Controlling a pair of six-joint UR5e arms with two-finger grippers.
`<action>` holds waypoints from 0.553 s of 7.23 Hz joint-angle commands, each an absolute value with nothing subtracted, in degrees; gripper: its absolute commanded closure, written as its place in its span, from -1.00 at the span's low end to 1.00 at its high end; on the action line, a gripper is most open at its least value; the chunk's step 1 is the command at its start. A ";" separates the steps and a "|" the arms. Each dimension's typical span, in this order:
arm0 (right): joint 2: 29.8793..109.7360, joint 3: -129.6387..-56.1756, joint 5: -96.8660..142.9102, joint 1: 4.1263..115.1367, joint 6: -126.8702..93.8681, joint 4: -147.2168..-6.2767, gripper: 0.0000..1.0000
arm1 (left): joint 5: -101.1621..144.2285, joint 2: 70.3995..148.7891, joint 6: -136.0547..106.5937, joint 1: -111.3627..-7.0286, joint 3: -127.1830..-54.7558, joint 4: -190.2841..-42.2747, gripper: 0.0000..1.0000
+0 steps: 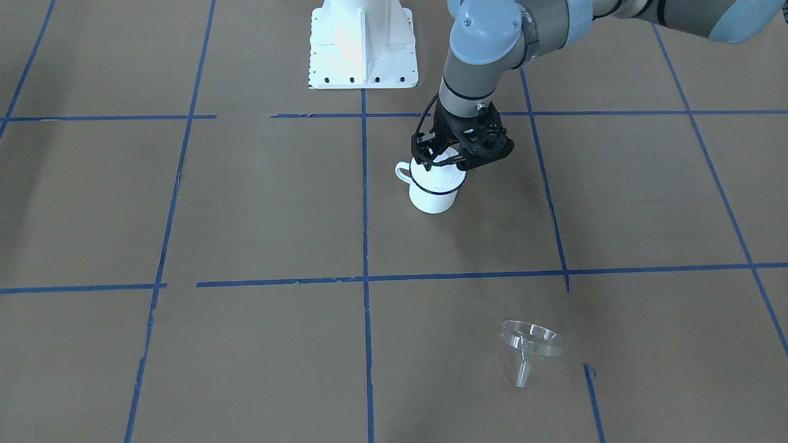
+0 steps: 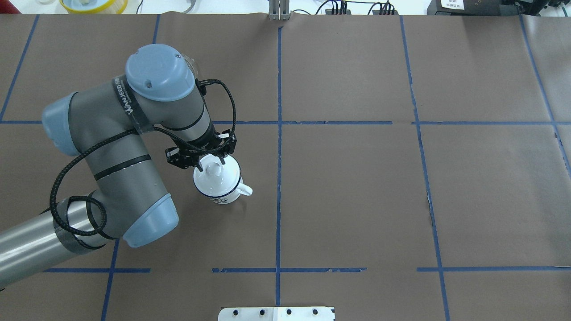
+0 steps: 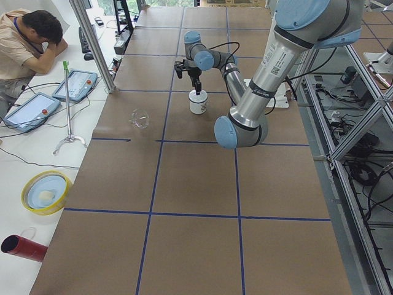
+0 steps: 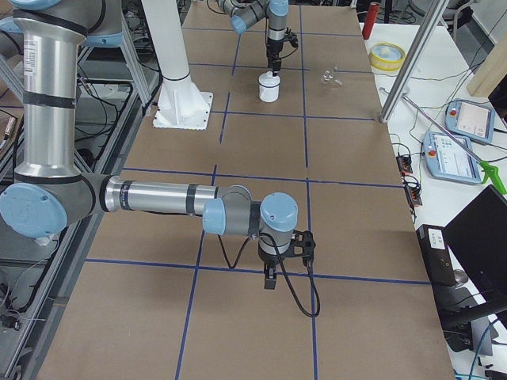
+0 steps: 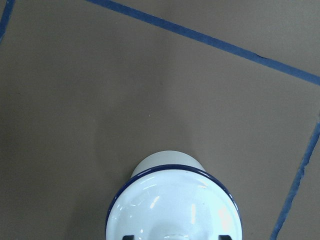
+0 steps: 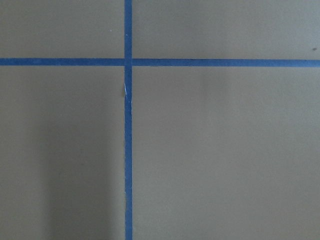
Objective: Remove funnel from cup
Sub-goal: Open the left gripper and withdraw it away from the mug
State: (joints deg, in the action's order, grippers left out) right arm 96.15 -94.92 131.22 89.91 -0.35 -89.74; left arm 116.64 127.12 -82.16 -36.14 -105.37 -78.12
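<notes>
The cup (image 1: 434, 197), a white mug with a dark blue rim, stands upright near the table's middle with a white domed lid (image 2: 217, 179) and knob on it. It also shows in the left wrist view (image 5: 165, 160). My left gripper (image 2: 212, 166) points down over the lid, its jaws open on either side of the knob. The clear funnel (image 1: 532, 347) lies on its side on the table, well away from the cup, and shows small in the exterior left view (image 3: 140, 117). My right gripper (image 4: 269, 279) hangs over bare table far from both; it is open.
The white robot base plate (image 1: 363, 43) sits at the table's robot side. A yellow-rimmed bowl (image 3: 46, 192), a red cylinder (image 3: 23, 247), a metal post (image 3: 92, 43) and a seated person (image 3: 27, 43) are beyond the far table edge.
</notes>
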 commanded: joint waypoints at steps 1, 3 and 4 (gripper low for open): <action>96.15 -94.92 131.22 89.91 -0.35 -89.74 -1.00 | 116.63 123.60 -75.38 -38.13 -112.62 -78.05 -1.00; 96.15 -94.92 131.22 89.91 -0.35 -89.74 -1.00 | 117.77 117.54 -56.01 -51.33 -117.41 -77.70 -1.00; 96.15 -94.92 131.22 89.91 -0.35 -89.74 -1.00 | 121.51 113.33 -45.11 -58.72 -117.42 -77.78 -1.00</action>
